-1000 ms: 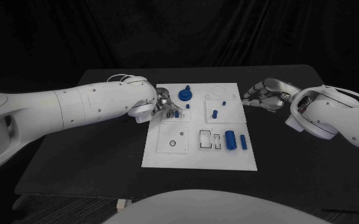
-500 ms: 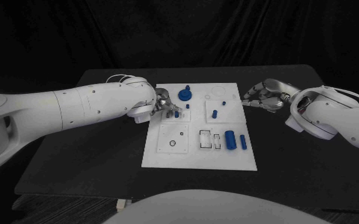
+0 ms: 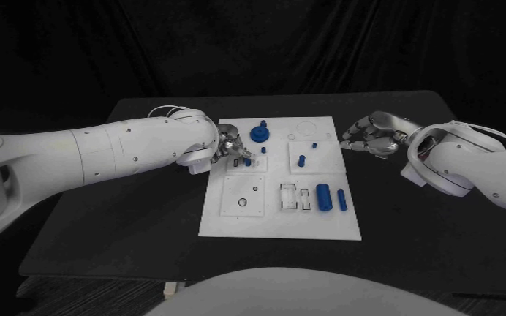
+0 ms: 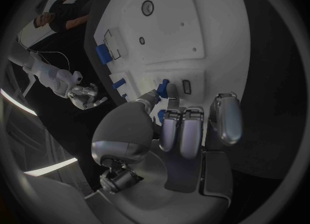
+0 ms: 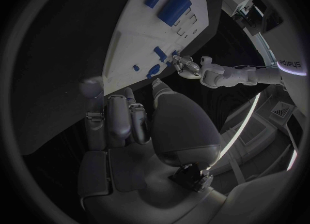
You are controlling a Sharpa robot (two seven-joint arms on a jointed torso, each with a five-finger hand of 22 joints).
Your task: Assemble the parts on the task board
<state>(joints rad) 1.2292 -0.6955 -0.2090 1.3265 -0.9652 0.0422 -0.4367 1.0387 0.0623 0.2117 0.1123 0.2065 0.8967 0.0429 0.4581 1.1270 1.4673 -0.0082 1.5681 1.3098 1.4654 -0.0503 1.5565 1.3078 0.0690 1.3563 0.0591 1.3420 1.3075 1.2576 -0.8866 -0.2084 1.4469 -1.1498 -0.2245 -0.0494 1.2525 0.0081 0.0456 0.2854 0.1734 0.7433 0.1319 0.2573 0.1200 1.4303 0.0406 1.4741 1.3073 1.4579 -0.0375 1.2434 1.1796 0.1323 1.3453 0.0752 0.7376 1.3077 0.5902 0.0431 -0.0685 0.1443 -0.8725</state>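
The white task board (image 3: 276,213) lies mid-table. My left hand (image 3: 224,151) is over the board's left edge and pinches a small blue part (image 3: 246,160) just above the board; the left wrist view shows this part (image 4: 164,88) between thumb and fingertip. A blue knob (image 3: 260,135), a short blue peg (image 3: 303,160), a thick blue cylinder (image 3: 325,197) and a slim one (image 3: 343,199) sit on the board. My right hand (image 3: 369,137) hovers just off the board's right edge, fingers curled in, holding nothing.
Rectangular slots (image 3: 290,195) and a round hole (image 3: 243,202) lie in the board's near half. Black table (image 3: 126,221) surrounds the board on every side. The right wrist view shows the board (image 5: 139,38) beyond my curled right hand (image 5: 129,125).
The left hand's fingers have shifted very slightly with the small blue part. The right hand has stayed where it was.
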